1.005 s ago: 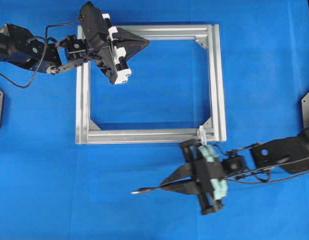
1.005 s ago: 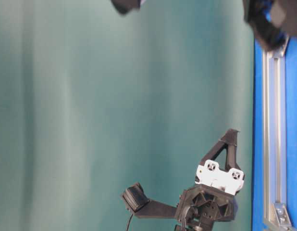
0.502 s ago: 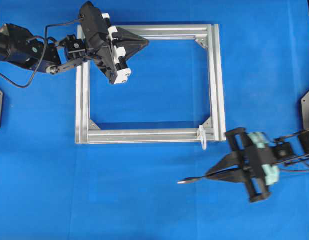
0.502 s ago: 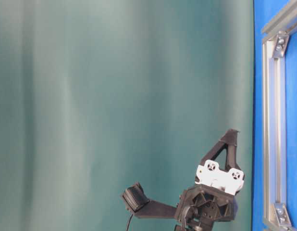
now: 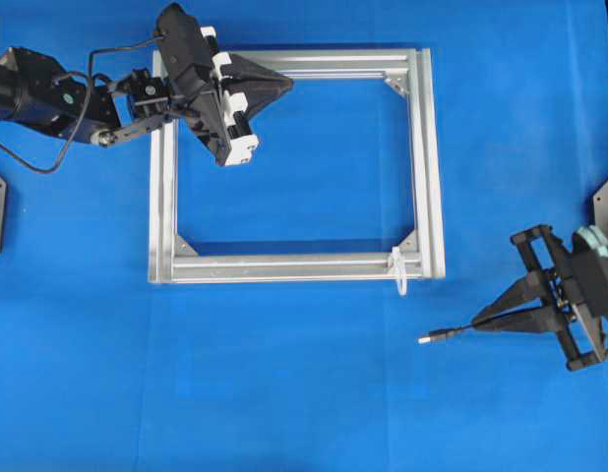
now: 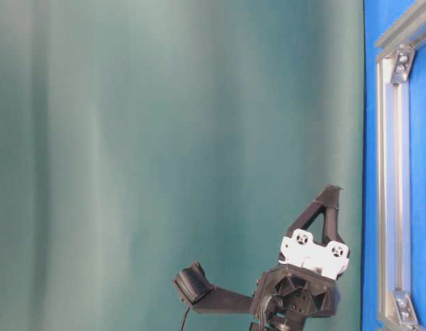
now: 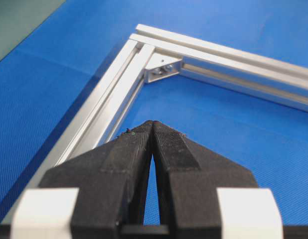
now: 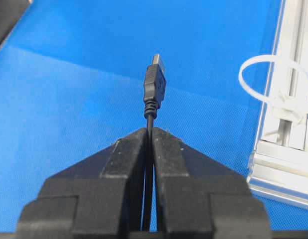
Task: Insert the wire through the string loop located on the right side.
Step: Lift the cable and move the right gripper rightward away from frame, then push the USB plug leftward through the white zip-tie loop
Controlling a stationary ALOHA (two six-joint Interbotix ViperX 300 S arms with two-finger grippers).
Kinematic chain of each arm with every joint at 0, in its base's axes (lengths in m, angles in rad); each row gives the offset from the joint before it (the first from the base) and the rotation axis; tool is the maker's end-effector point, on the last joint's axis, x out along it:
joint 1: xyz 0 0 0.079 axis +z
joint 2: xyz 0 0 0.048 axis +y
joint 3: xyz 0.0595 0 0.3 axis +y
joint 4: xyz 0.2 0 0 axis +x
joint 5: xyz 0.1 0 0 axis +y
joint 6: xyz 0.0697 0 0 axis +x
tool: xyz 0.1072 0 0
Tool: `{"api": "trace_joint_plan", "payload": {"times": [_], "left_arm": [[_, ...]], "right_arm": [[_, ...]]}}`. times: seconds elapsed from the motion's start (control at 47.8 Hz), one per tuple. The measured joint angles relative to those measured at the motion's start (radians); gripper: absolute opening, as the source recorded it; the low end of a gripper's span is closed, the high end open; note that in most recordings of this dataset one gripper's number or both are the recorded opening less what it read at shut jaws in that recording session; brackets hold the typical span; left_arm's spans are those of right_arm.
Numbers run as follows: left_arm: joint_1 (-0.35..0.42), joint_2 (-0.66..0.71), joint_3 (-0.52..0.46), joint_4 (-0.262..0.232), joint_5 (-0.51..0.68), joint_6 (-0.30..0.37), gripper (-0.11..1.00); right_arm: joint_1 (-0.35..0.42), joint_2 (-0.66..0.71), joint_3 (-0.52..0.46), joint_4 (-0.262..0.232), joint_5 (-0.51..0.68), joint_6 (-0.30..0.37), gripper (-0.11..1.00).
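One wire (image 8: 155,87) clamped in right gripper (image 8: 149,132), not yet through loop (image 8: 273,82); left gripper (image 7: 152,124) closed, empty; threading left.

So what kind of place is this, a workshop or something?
Probably a robotics lab test bench: two arms work over a plain blue table, with a bare aluminium frame as a practice fixture and a green backdrop behind.

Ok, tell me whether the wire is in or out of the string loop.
Out. The wire points past the string loop, which stands empty on the frame.
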Motion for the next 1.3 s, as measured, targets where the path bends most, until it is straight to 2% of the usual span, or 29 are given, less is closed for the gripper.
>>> {"api": "trace_joint_plan", "payload": {"times": [0.293,0.816,1.298], "left_arm": [[0.0,0.0,0.0,0.0,0.0,0.002,0.0],[0.002,0.0,0.0,0.0,0.0,0.002,0.0],[0.002,0.0,0.0,0.0,0.0,0.002,0.0]], "right_arm": [[-0.006,0.0,0.008,0.0,-0.002,-0.006,-0.03],[-0.198,-0.008,0.051,0.0,-0.038,-0.008,-0.03],[-0.209,-0.008,0.051,0.0,-0.058,-0.008,-0.03]]}}
